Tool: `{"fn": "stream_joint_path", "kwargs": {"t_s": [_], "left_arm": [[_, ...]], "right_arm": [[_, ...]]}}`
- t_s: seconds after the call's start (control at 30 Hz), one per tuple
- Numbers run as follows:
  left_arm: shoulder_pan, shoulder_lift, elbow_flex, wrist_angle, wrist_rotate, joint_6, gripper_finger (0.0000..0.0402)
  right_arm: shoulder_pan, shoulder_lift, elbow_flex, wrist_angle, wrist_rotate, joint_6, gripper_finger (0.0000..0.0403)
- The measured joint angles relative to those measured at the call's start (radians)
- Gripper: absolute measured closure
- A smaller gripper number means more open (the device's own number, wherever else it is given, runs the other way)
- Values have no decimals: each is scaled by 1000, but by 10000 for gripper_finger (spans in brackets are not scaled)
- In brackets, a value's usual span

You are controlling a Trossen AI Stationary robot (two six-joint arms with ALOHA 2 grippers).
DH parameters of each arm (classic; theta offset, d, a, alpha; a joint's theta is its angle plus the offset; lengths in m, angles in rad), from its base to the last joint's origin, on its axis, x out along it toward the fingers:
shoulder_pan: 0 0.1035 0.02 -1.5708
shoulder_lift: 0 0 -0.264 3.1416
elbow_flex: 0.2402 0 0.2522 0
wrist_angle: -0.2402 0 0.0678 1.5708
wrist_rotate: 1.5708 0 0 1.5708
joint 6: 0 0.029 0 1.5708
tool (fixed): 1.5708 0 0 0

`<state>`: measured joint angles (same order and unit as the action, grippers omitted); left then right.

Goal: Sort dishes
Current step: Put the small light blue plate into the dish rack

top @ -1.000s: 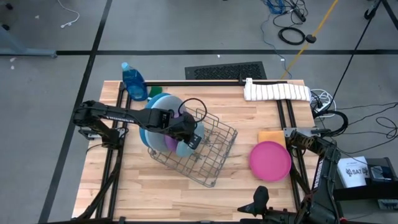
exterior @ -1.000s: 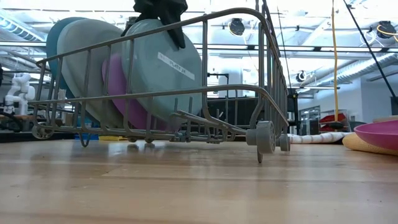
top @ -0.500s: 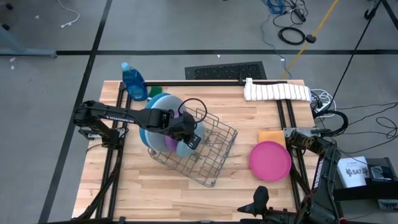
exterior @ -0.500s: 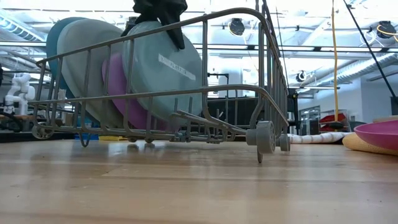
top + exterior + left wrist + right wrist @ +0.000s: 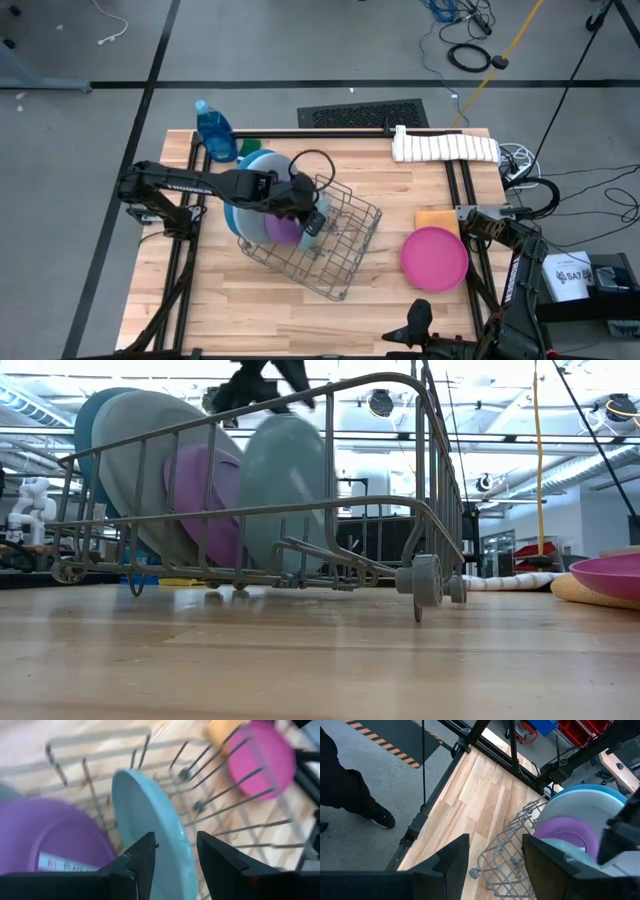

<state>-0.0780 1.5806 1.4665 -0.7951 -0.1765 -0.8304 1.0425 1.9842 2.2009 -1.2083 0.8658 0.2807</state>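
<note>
A wire rack (image 5: pixel 330 245) stands on the wooden table, left of centre. Large blue and grey plates (image 5: pixel 130 470) stand on edge in it, and a purple plate (image 5: pixel 205 500) leans on them. A teal plate (image 5: pixel 285 490) stands nearly upright on its lower rim among the rack's wires. My left gripper (image 5: pixel 176 840) is open just above the teal plate's upper rim (image 5: pixel 150 820), one finger on either side of it. A pink plate (image 5: pixel 435 257) lies flat at the table's right. My right gripper (image 5: pixel 495 840) waits open near the table's near right edge, with nothing between its fingers.
An orange sponge (image 5: pixel 432 220) lies beside the pink plate, toward the far edge. A white folded towel (image 5: pixel 445 147) lies at the far right and a blue bottle (image 5: pixel 215 130) stands at the far left corner. Bare wood lies between the rack and the pink plate.
My left gripper has opened, let go of the teal plate's upper rim and gone up a little, rolling slightly. The teal plate, which leaned back on the purple one with its label showing, has swung nearly upright in the rack, with its lower rim in place.
</note>
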Motion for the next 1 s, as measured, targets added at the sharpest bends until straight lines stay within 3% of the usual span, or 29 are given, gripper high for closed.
{"fn": "stream_joint_path", "kwargs": {"t_s": [0.37, 0.77, 1.0], "left_arm": [[-1, 0, 221, -161, -165, 175, 256], [-125, 116, 230, -91, -22, 379, 267], [-150, 174, 229, -116, -93, 450, 300]], "right_arm": [[0, 0, 0, 0, 0, 4, 227], [-2, 0, 0, 0, 1, -1, 227], [-2, 0, 0, 5, 1, -1, 227]]}}
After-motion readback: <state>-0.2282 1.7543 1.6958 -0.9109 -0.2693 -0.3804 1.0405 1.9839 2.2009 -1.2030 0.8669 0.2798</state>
